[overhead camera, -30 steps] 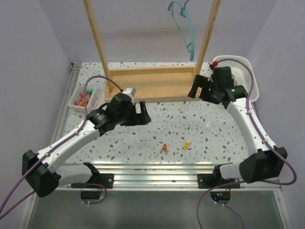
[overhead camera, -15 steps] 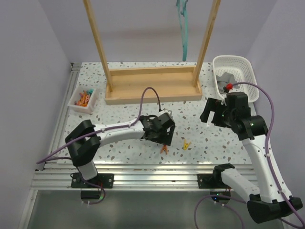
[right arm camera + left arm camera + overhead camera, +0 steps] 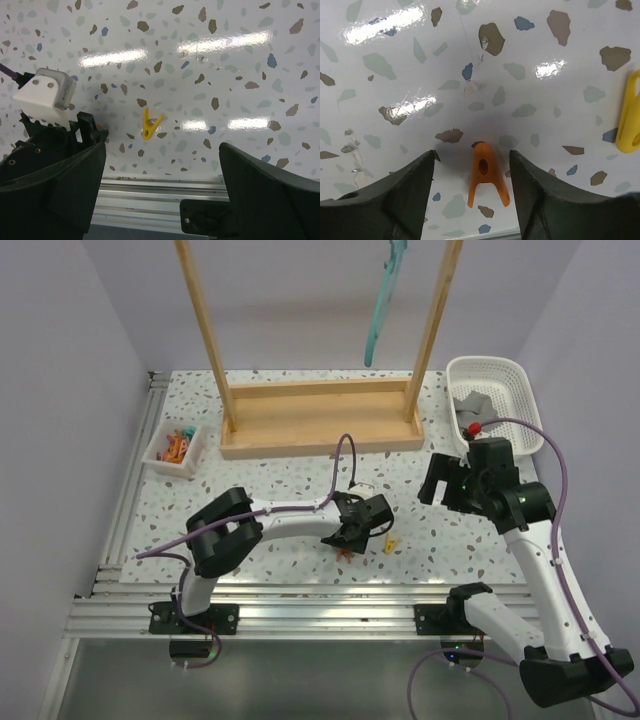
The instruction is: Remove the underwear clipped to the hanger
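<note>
We see the small grey fabric underwear (image 3: 474,402) lying in the white plastic basket (image 3: 522,380), well apart from the thin teal plastic hanger (image 3: 382,302), which seems to hang edge-on. Our left end effector (image 3: 473,154) sits spread around an orange plastic clothespin (image 3: 486,176) on the speckled tabletop (image 3: 530,60); the right end effector (image 3: 161,150) hovers released, wide open, near a yellow clothespin (image 3: 150,125).

Orange peg (image 3: 487,175) — yellow peg (image 3: 629,116) nearby

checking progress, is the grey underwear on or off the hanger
Off: the grey fabric underwear lies in the white basket; the teal plastic hanger hangs bare.
</note>
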### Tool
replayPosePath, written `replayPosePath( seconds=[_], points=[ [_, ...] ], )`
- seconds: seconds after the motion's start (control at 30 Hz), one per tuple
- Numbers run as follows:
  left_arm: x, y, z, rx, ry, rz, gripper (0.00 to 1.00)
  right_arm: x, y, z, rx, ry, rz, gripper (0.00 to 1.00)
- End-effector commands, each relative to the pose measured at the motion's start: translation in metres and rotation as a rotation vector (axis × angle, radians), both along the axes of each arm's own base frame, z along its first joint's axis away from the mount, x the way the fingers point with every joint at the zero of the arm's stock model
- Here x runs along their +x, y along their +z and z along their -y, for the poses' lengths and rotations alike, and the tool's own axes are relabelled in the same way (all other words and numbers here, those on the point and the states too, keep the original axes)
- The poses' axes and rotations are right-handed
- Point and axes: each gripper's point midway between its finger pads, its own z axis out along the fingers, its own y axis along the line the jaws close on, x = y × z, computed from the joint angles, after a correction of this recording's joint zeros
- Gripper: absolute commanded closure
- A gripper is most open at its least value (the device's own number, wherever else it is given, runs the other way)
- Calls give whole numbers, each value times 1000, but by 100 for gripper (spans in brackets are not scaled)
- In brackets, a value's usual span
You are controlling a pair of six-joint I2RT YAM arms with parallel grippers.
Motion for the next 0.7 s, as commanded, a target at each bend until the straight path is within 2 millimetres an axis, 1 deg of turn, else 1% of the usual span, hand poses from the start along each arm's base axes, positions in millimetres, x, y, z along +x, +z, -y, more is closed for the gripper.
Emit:
replayPosePath(
  seconds=[0.0, 0.07, 0.3, 0.33, 0.4, 0.43, 0.5, 0.53, 0.57, 0.6, 0.63, 0.67],
  points=[
    [2, -2, 3, 19, 35, 14, 38, 0, 0, -2, -4, 7, -3, 1],
    [0, -5, 2, 21, 42, 10, 44, 2, 1, -2, -8, 9, -1, 2],
    [-10, -4, -2, 22, 42, 3, 66, 4, 2, -2, -10, 5, 6, 1],
    [-12, -4, -3, 21, 45, 0, 72, 4, 2, -2, -10, 5, 8, 1],
    [-15, -5, -8, 27, 47, -6, 78, 5, 4, -1, -13, 0, 11, 1],
    [-17, -4, -11, 30, 53, -5, 83, 5, 5, 0, -16, 1, 14, 1],
    [-15, 3, -16, 33, 63, 14, 86, 5, 7, 1, -18, -5, 16, 2],
    [-14, 7, -22, 50, 70, 21, 88, 5, 7, 0, -19, -2, 17, 1],
    [-10, 17, -25, 46, 78, 47, 89, 5, 8, 1, -19, -5, 19, 2],
    [-7, 22, -29, 49, 86, 57, 90, 5, 9, 1, -19, -3, 19, 1],
    [-1, 28, -37, 61, 105, 64, 92, 5, 9, 1, -19, -3, 19, 1],
    [3, 40, -44, 45, 118, 84, 92, 5, 9, 1, -20, -3, 18, 2]
  ],
)
